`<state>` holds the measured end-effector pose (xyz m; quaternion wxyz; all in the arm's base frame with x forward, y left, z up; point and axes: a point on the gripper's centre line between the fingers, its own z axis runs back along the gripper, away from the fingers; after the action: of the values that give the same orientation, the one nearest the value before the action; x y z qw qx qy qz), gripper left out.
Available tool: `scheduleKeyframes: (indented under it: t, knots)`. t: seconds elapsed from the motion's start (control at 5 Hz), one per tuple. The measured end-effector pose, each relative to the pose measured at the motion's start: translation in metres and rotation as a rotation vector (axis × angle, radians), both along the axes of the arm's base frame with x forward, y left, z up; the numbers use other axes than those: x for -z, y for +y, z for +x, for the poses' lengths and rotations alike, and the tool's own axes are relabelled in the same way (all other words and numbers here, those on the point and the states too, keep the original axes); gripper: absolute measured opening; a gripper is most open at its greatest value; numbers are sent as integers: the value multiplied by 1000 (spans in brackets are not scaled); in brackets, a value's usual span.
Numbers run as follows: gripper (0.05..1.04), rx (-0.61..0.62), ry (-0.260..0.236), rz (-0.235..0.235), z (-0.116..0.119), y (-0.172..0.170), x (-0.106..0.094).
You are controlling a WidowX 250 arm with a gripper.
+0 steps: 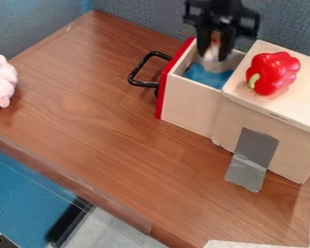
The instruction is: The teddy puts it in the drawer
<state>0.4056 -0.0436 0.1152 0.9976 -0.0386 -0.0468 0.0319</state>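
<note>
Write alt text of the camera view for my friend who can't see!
Black robot gripper and an unclear object over an open red-fronted drawer; red bell pepper on its wooden cabinet, pink plush toy far left.

The brown wood-grain table (pixel 106 106) carries a pink plush toy (pixel 4 81) at the left and a pale wooden box (pixel 297 147), its drawer (pixel 187 105) open, at the right; grey tape (pixel 253 157) joins box to table.

See a black gripper (pixel 217 43) above the open drawer (pixel 190 104), with a blurred brown-and-white thing (pixel 214 50) at it. Note blue cloth (pixel 206 75) inside, a black handle (pixel 142 84) on the red front (pixel 163 92), a red pepper (pixel 272 72) atop the wooden box (pixel 293 145), and a pink toy (pixel 2 83) well apart, near the table's (pixel 106 121) far-left edge.
</note>
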Motion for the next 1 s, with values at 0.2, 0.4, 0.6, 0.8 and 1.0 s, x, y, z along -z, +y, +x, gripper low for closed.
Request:
scheduleKeyframes:
  t: [0.2,0.4,0.6,0.8,1.0]
  knots:
    - [442,16,26,34,-8,1,16]
    - [754,-13,2,28,-12,2,12]
    - [989,-29,-10,24,-10,6,7]
    - [1001,-48,-47,7,-7,14,-11]
    - [1001,-58,-119,1,-10,22,-49]
